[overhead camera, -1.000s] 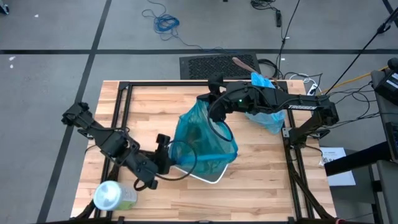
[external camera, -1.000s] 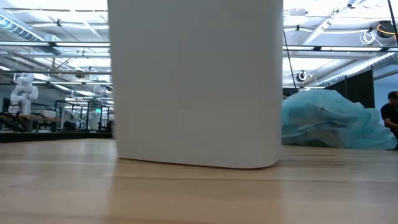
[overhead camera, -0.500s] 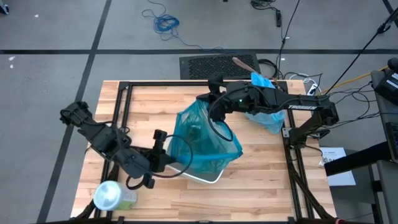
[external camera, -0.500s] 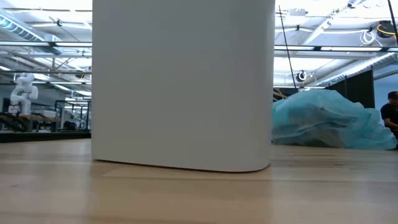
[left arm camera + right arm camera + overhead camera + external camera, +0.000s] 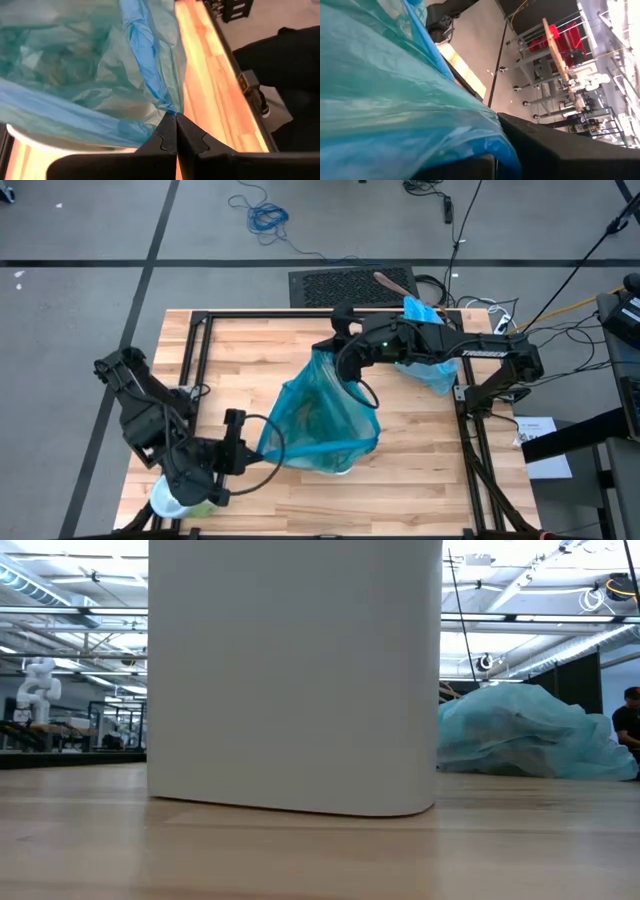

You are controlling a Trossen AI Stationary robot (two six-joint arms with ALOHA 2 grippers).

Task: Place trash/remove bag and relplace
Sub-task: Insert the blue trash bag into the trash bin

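A darker teal-green plastic bag [image 5: 320, 418] with a blue rim band hangs stretched between both grippers above the white bin [image 5: 338, 468], which fills the low view [image 5: 295, 670]. My left gripper [image 5: 258, 446] is shut at the bag's near-left corner. My right gripper [image 5: 345, 360] is shut at its far top. Dim brown and pale shapes [image 5: 55, 65] show through the bag's wall. The pale light-blue bag [image 5: 430, 372] lies crumpled on the table under the right arm and also shows in the low view [image 5: 530, 735]. My left gripper [image 5: 176, 120] pinches the bag's blue rim band [image 5: 165, 102] at a gathered corner between its two fingertips, coming slanted down from the table's near-left side. The plastic runs taut away from the fingers. My right gripper [image 5: 502, 152] holds the teal bag's top edge [image 5: 507, 145] from the right side, nearer level than straight down. The bag hangs below it and covers the fingers, so the kind of hold cannot be told.
A pale-green container with a white lid [image 5: 178, 500] stands at the near-left corner, partly under the left arm. A black frame rail [image 5: 190, 380] runs along the table's left side and another along the right. Bare wood [image 5: 250, 350] lies far-left of the bag.
My left gripper has moved toward the table's near-left corner, still shut on the bag's rim. The near side of the bag has been drawn out that way and now covers most of the white bin. The bin has slid a little. The right gripper has stayed put.
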